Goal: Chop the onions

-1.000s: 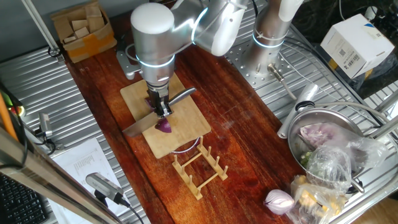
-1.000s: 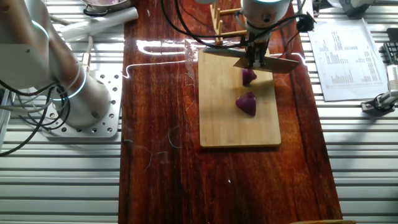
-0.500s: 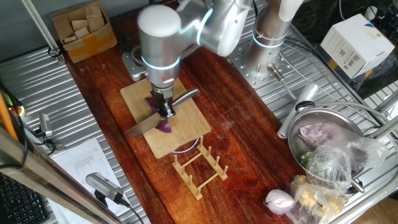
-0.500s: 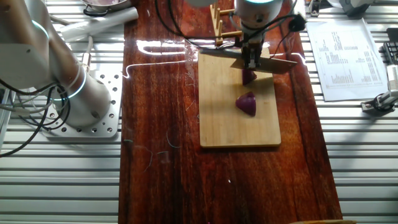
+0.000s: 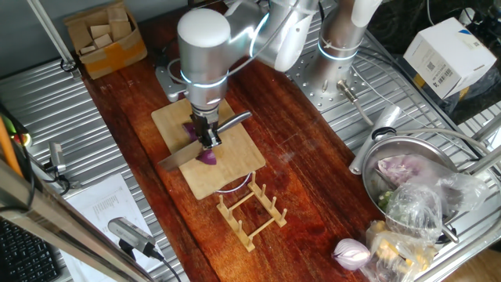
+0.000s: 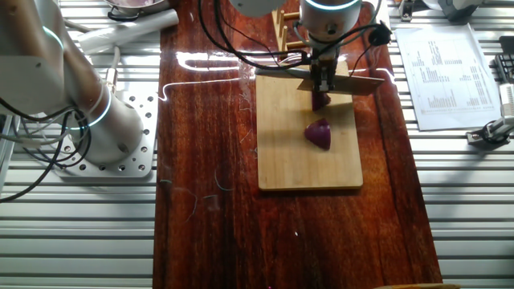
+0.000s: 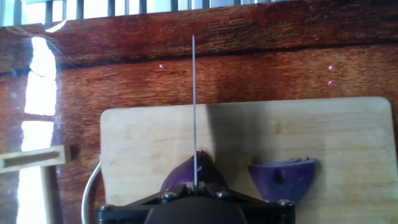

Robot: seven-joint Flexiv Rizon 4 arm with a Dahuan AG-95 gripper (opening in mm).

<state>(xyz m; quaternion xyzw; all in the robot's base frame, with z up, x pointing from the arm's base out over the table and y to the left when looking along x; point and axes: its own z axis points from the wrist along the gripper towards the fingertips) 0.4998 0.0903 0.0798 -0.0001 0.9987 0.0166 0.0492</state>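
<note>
Chopping only just starting, by the look of it; both onions in big pieces on the wooden board, no small bits to be seen; so nearly all the cutting left to do.

Claw clenched on the knife, handle sticking out one side and blade out the other; knife held right over the first onion wedge, thin edge lined up down its middle in the hand view; hard to tell whether touching the wedge or just above it.

Second onion wedge lying just beside the first on the same board, skin side up, not under the blade; looks whole too.

Board sitting on the dark red wooden table; wooden rack just past the board's end.

Off to the side, a metal bowl holding something pale pink and a crinkly clear bag with green stuff inside; a whole round pink onion lying near that bag, outside the bowl; a cardboard box at the far corner with little wooden blocks in it.
</note>
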